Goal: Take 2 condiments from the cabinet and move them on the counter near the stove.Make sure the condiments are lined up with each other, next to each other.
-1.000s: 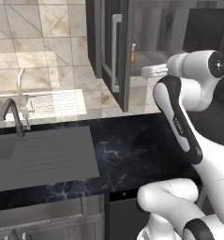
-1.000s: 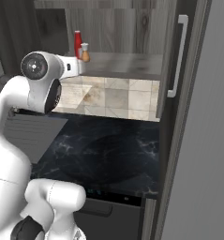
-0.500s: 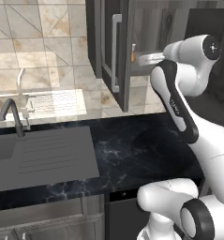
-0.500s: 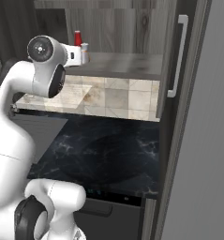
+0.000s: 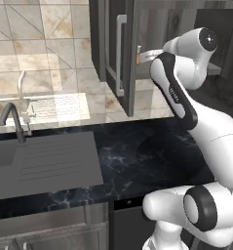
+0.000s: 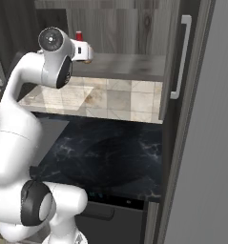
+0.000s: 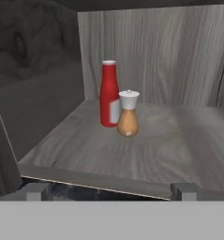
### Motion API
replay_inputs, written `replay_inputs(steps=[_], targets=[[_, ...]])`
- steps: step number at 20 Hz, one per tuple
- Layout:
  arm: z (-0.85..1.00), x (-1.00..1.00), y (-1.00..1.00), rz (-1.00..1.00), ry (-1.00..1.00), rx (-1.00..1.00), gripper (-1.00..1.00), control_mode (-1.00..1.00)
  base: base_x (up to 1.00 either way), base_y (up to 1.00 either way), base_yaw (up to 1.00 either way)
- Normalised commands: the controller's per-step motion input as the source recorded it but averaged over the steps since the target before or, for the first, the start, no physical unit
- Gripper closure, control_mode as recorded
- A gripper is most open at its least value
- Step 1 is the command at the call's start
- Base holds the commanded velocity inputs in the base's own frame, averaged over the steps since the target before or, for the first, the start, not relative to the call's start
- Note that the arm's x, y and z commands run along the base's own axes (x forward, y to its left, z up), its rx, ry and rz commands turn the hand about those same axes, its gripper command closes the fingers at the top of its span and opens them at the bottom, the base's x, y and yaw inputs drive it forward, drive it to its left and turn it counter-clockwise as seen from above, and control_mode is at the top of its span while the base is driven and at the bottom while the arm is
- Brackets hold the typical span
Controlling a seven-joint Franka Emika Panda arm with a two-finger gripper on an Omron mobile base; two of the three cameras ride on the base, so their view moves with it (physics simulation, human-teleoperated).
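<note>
The white arm (image 5: 186, 93) rises from five o'clock toward one o'clock, its hand reaching into the dark grey wood-grain wall cabinet (image 5: 130, 44). Below lies the glossy black marble-look counter (image 5: 147, 156), with a grey sink drainboard (image 5: 54, 158) and a dark curved faucet (image 5: 13, 119) at nine o'clock.

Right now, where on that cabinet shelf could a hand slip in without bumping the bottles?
The shelf is bare on its right side, between the orange-brown bottle and the right wall, and along the front edge. Left of the red bottle there is a narrower strip by the side wall. It is crowded only mid-shelf, where the two bottles stand close together.
</note>
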Motion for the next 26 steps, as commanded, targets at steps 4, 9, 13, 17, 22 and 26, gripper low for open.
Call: replay_inputs(steps=[4,9,13,17,22,26], targets=[[-0.05,0.43,0.0,0.0,0.0,0.0,-1.0,-1.0,0.0,0.0,0.0],[-0.14,0.42,0.0,0.0,0.0,0.0,-1.0,-1.0,0.0,0.0,0.0],[-0.08,0.41,0.0,0.0,0.0,0.0,-1.0,-1.0,0.0,0.0,0.0],[-0.11,0.33,0.0,0.0,0.0,0.0,-1.0,-1.0,0.0,0.0,0.0],[-0.04,0.33,0.0,0.0,0.02,0.0,-1.0,-1.0,0.0,0.0,0.0],[-0.03,0.29,0.01,0.0,0.02,0.0,-1.0,-1.0,0.0,0.0,0.0]])
